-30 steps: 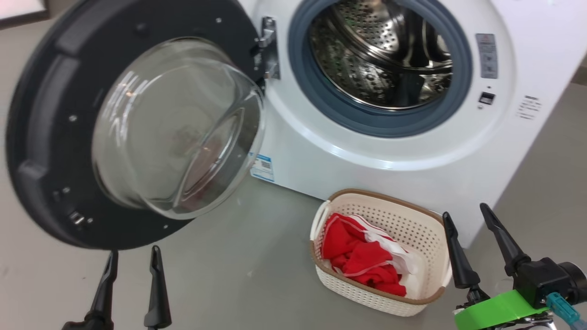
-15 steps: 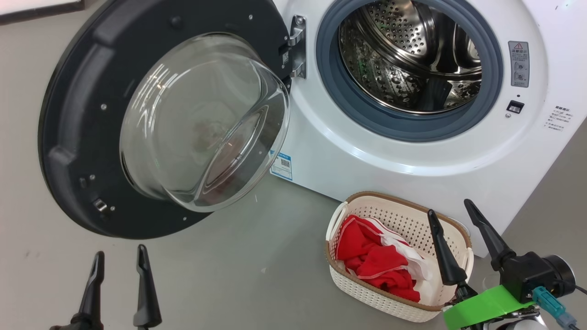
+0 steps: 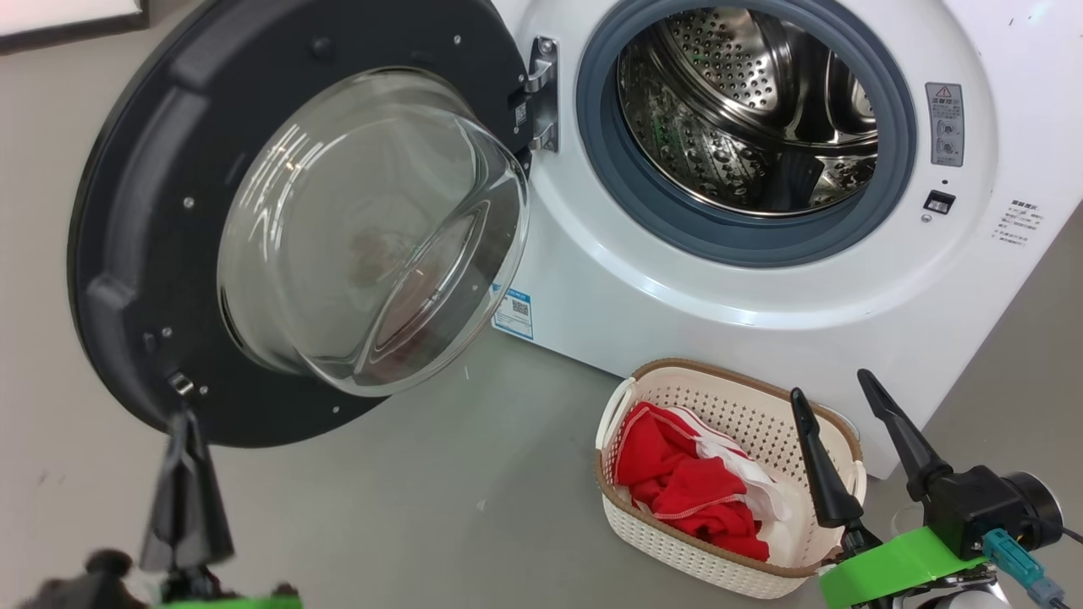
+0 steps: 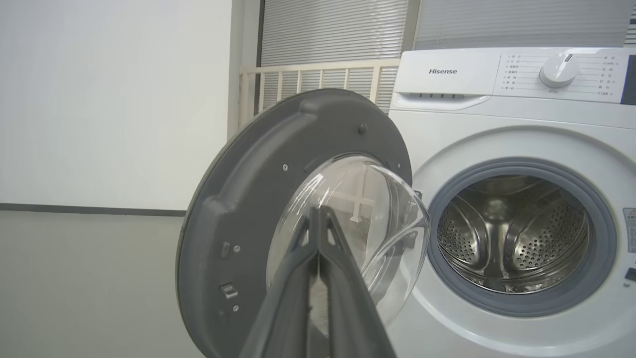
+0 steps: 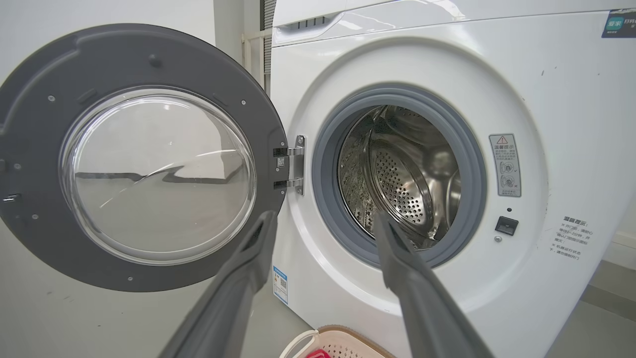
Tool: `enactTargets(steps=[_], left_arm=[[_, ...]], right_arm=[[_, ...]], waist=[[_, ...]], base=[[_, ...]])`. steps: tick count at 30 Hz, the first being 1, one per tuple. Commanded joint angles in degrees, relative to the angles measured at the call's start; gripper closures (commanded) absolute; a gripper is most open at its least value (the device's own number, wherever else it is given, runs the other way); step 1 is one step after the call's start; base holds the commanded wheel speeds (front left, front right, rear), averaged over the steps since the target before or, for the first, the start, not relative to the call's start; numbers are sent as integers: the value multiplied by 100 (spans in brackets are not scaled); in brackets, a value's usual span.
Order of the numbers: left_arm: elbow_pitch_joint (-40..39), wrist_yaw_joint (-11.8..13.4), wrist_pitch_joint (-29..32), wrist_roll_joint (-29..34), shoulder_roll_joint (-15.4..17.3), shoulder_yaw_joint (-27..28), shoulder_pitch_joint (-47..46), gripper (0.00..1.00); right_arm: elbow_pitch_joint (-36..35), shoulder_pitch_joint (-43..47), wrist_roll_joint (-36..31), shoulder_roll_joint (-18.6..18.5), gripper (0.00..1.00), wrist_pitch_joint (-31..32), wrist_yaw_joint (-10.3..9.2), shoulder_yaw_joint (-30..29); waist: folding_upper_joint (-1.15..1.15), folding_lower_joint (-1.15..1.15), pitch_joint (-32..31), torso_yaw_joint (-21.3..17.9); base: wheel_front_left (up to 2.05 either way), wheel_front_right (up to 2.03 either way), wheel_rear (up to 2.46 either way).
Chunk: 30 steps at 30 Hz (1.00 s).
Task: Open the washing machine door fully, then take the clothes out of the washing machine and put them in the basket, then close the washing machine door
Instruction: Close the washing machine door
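Door hanging wide open left of washer, left claw now clenched on nothing, lifted toward door's dark rim, right claw spread beside basket on floor, red clothes piled inside

You get a clear drum mouth and bare floor between the swung-out washing machine door, glass bowl bulging toward you, and the basket just beside the washing machine.

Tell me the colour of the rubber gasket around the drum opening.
Grey-blue. The gasket shows best in the head view, ringing the steel drum.
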Motion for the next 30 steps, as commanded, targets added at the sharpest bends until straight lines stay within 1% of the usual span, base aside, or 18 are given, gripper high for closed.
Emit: enactTargets(steps=[1,4,6,14,19,22,25,30], left_arm=[[-236,22,-65,15,59,286,-440,100],[-242,16,-66,-43,71,389,-656,100],[-154,-17,-67,-140,120,530,-987,100],[683,-371,-61,-1218,236,1191,-2166,100],[1509,-505,53,-2082,359,1733,-3035,100],[2071,-537,185,-2571,422,2027,-3518,100],[2710,-491,374,-3007,525,2322,-3961,100],[3709,-406,711,-3528,783,2670,-4624,100]], right_arm=[[-118,-149,1,-63,0,-36,20,108],[-105,-144,0,-63,0,-36,20,102],[-81,-122,-7,-63,0,-36,20,95],[-44,-47,-65,-63,0,-36,20,59],[-9,-28,-73,-63,0,-36,20,70],[-7,-9,-63,-63,0,-36,20,76],[9,-5,-84,-63,0,-36,20,87],[10,6,-91,-63,0,-36,20,83]], waist=[[0,0,-6,-7],[0,0,-21,-21],[0,0,-35,-41],[0,0,-54,-146],[0,0,-105,-237],[0,0,-123,-287],[0,0,-130,-348],[0,0,-131,-443]], base=[[0,0,0],[0,0,0],[0,0,0],[0,0,0],[0,0,0],[0,0,0],[0,0,0],[0,0,0]])
